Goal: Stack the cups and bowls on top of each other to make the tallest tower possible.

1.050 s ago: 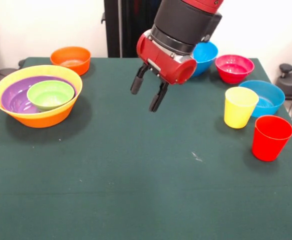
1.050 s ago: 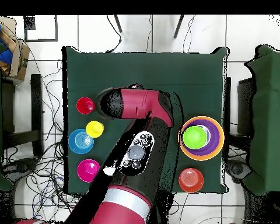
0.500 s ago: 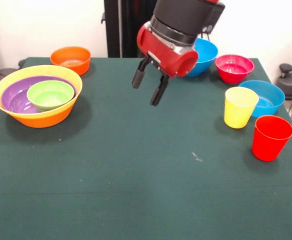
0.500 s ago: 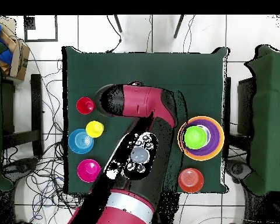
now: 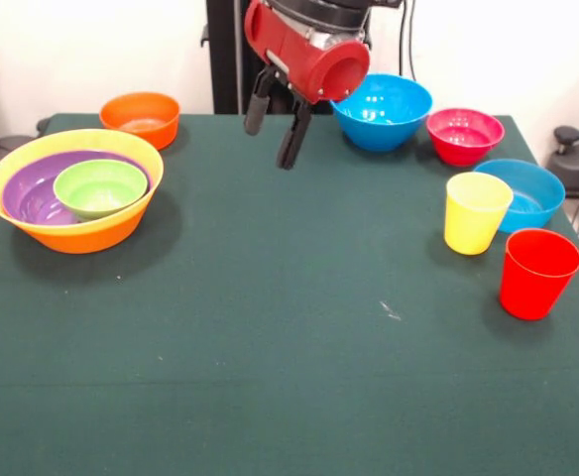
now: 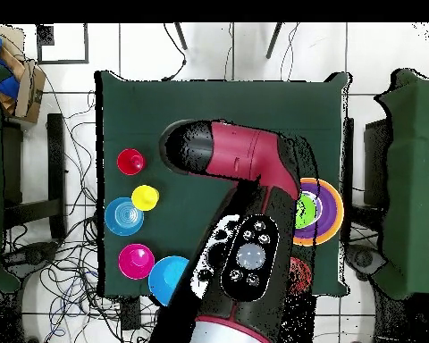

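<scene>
Gripper (image 5: pixel 272 127) hangs high over the far middle of the green table (image 5: pixel 289 327), its 2 black fingers apart with nothing between them. So this looks like a gap between placements: the arm is free and the next piece has yet to be chosen.

The tower (image 5: pixel 73 188) stands at the table's left side in the front view: a large yellow-orange bowl (image 5: pixel 81 236) holds a wide purple bowl (image 5: pixel 27 196), and a small green bowl (image 5: pixel 101 186) sits inside that. Only 3 pieces are nested, so most of the job remains.

Loose pieces: a small orange bowl (image 5: pixel 141 118) just behind the tower; a deep blue bowl (image 5: pixel 381 111) and a pink-red bowl (image 5: pixel 464 135) along the far edge; a shallower blue bowl (image 5: pixel 523 193), a yellow cup (image 5: pixel 476 212) touching or just in front of it, and a red cup (image 5: pixel 537 273) near the right edge.

The orange bowl lies nearest the tower, a likely next pick; that calls for a descent onto its rim and a short carry over the green bowl.

Centre and near half of the table are bare, giving wide room to travel. The red cup and shallow blue bowl sit close to the right edge, so a nudge there could tip them off.
</scene>
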Tool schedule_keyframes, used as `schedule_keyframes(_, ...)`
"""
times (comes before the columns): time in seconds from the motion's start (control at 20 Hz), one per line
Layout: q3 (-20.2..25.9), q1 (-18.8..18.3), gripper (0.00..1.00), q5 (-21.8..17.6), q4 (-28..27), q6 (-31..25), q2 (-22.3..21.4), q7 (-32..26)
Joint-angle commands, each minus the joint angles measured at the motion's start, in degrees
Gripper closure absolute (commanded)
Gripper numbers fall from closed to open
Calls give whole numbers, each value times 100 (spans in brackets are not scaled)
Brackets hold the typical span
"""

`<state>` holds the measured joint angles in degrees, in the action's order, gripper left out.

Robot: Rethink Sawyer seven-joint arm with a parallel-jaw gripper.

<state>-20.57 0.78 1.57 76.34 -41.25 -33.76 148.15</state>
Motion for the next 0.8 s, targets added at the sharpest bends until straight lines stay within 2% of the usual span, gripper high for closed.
schedule_keyframes(0.05, 858, 87, 0, 43, 121, -734, 67, -241)
schedule_keyframes(0.35, 735, 238, 0, 202, -174, -936, 209, 337)
schedule_keyframes(0.8, 202, 617, 0, 563, -695, -969, 664, 1419)
